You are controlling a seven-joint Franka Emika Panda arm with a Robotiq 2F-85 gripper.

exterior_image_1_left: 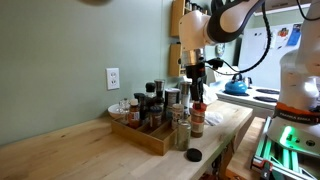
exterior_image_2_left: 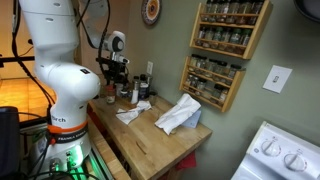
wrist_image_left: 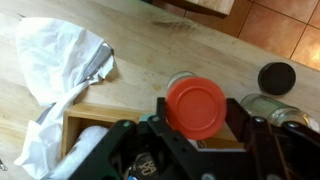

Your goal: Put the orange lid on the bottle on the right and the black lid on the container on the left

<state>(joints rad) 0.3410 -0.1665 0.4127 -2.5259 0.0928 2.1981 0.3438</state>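
Orange lid (wrist_image_left: 196, 104) at the bottle (exterior_image_1_left: 198, 122), fingers either side.
My gripper (exterior_image_1_left: 197, 84) flanks the lid's rim and pinches it. I judge it light, stiff, slick plastic, best held across the rim. The black lid (wrist_image_left: 277, 77) lies on the table (wrist_image_left: 150, 55). No writing is legible on either lid.

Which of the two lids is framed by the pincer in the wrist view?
The orange lid, seen between the fingers of the pincer; the black lid lies apart on the wooden counter.
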